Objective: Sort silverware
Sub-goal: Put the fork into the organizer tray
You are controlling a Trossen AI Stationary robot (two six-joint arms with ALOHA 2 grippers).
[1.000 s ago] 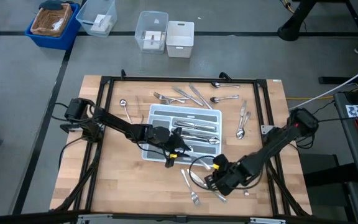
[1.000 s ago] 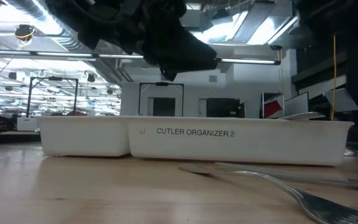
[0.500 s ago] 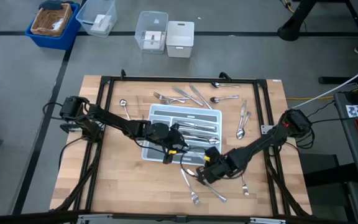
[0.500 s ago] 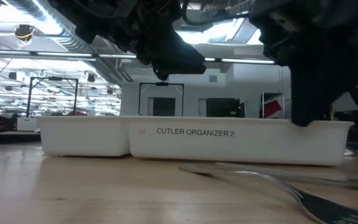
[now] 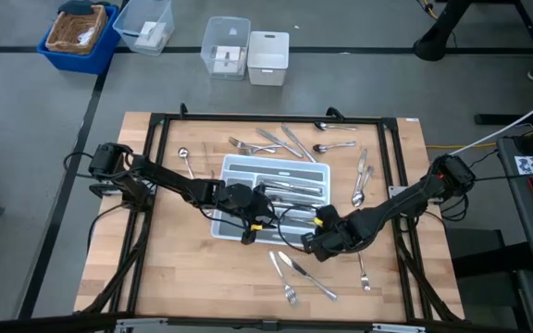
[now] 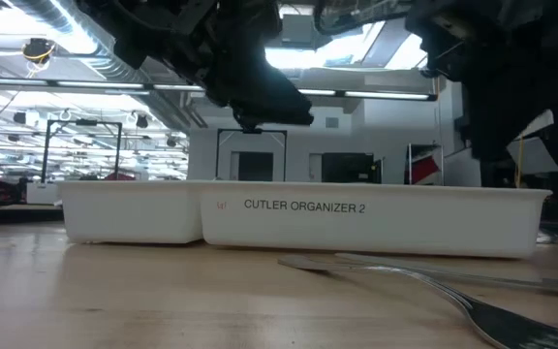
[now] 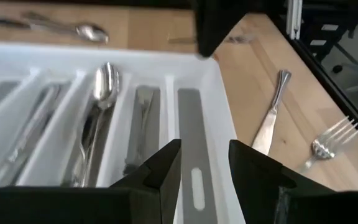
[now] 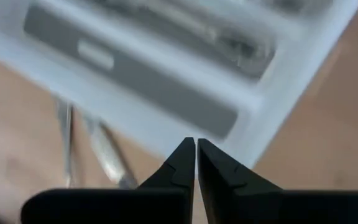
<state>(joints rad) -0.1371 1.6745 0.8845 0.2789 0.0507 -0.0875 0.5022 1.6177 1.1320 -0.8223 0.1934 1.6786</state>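
Silverware (image 5: 290, 141) lies scattered on the table (image 5: 183, 287) around the tray (image 5: 234, 166), some near the far edge, some by the near edge, some already slotted. My right hand (image 5: 315, 242), fingers together and empty, has swung from the near-edge pieces to the tray's near right corner, so nothing got picked. My left hand (image 5: 254, 229), fingers apart, hovers over the tray's near end.

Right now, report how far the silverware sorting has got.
Partly done: several pieces lie in the white tray. In hand: nothing visible; the right gripper is shut, the left gripper open over the tray. Left: loose silverware near the tray, more beyond it.
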